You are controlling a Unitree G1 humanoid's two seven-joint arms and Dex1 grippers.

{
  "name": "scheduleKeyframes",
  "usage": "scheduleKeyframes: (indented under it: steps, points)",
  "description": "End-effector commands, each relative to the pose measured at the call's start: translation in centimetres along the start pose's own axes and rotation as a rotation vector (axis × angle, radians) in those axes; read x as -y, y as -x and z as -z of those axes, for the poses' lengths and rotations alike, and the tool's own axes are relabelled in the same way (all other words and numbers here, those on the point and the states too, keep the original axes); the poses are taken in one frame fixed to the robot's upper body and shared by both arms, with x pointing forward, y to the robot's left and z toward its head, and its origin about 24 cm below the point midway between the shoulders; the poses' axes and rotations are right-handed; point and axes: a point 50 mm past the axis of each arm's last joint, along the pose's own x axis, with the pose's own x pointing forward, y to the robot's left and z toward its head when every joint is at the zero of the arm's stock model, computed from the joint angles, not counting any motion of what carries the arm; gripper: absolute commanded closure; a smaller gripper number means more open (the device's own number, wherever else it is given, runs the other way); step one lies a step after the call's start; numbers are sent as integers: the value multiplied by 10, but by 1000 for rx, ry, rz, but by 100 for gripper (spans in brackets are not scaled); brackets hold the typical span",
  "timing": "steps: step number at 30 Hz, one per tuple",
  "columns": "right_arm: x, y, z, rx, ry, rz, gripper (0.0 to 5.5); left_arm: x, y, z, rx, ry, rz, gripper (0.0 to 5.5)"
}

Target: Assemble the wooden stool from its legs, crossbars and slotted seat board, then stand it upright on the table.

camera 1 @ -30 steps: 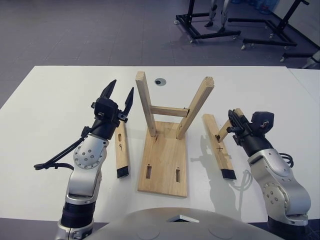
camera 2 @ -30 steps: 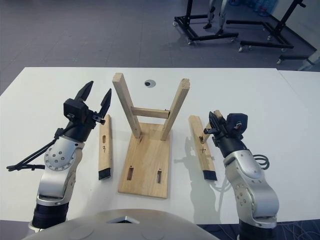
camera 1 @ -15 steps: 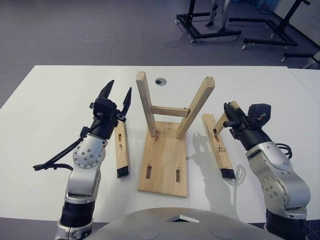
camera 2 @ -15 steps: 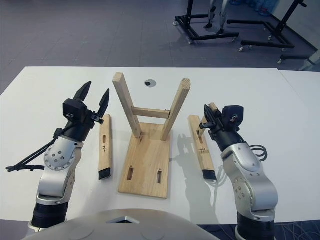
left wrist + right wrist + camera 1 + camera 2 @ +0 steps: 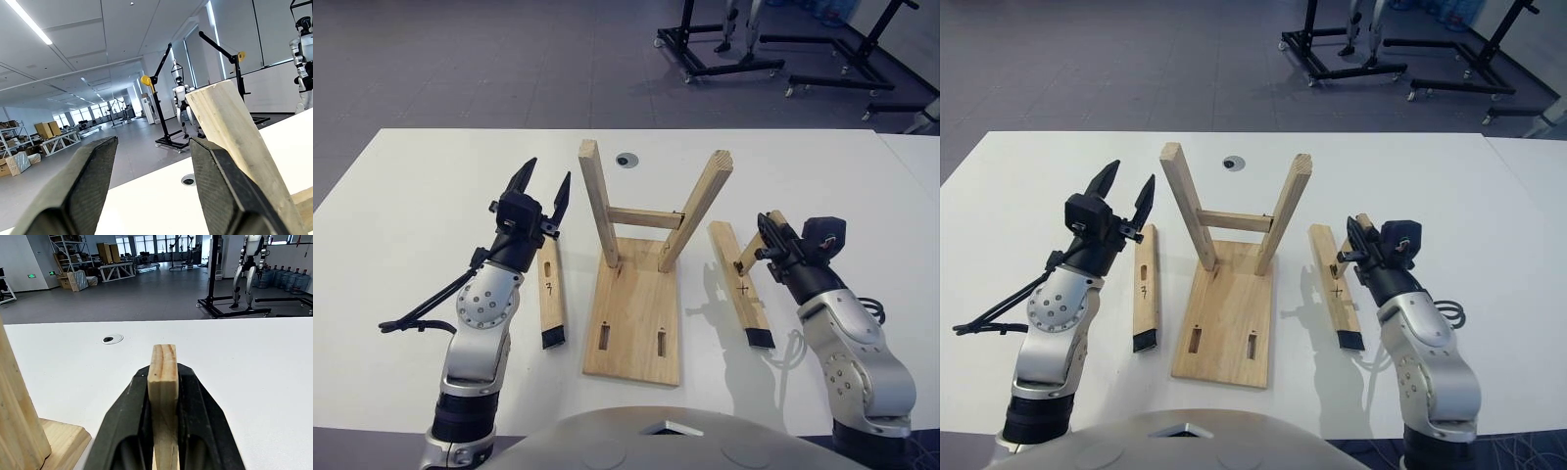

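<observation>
Crossbar (image 5: pixel 163 360), judged light and stiff, is pinched endwise in right gripper (image 5: pixel 163 375) jaws, 3 o'clock of seat board (image 5: pixel 636 315); left gripper (image 5: pixel 548 186) jaws are spread.

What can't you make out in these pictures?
Right wrist view: crossbar, lower length hidden inside the right end effector.
Left wrist view: upright leg, base cut by the edge and the left end effector.
Head views: how deep that leg sits in the seat board, too small.
</observation>
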Motion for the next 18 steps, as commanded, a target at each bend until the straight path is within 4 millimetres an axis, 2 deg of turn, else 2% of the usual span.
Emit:
scheduleKeyframes:
  steps: [1, 8, 18]
  points:
    - [-2, 2, -6, 20, -2, -2, 511, -1, 0, 2, -9, -12, 11, 285]
    - [-6, 4, -7, 15, -26, -6, 511, 0, 1, 2, -9, -14, 14, 285]
    - [-3, 12, 10, -30, -48, 46, 511, 0, 0, 2, -12, -17, 43, 285]
